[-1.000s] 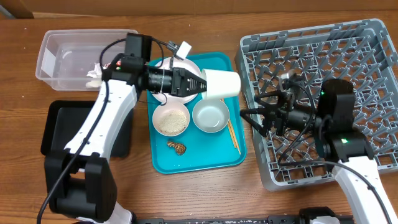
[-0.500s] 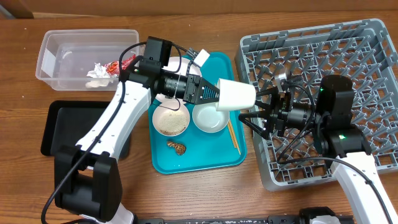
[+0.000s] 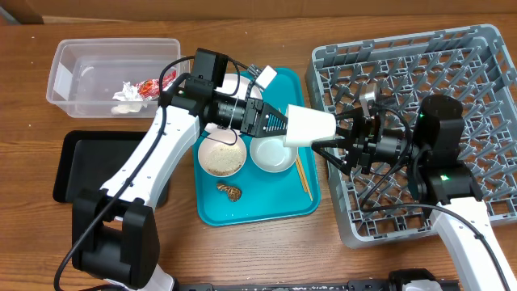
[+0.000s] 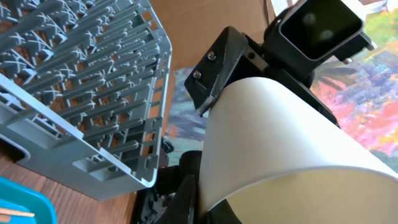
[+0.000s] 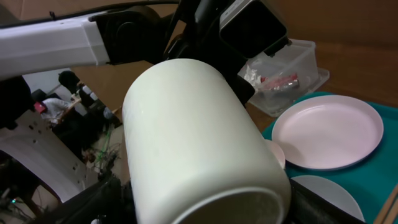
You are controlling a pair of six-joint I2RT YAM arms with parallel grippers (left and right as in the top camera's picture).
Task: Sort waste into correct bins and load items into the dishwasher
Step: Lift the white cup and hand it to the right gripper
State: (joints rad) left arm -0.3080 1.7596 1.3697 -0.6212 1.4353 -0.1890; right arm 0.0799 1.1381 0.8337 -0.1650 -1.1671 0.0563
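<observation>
Holding the small white cup [image 3: 311, 127] sideways in the air, the left claw [image 3: 276, 125] is clenched on its left end, above the teal tray's [image 3: 271, 208] right edge. The right claw [image 3: 329, 136] straddles the cup's right end, jaws wide; can't tell if it is pressing. The grey dish rack [image 3: 485, 48] is just right. The white bowl [image 3: 271, 153] and chopsticks [image 3: 302, 178] lie on the tray below.

No text, label or number can be read anywhere.

Bright even light, soft shadows, wrist-view backgrounds blurred
</observation>
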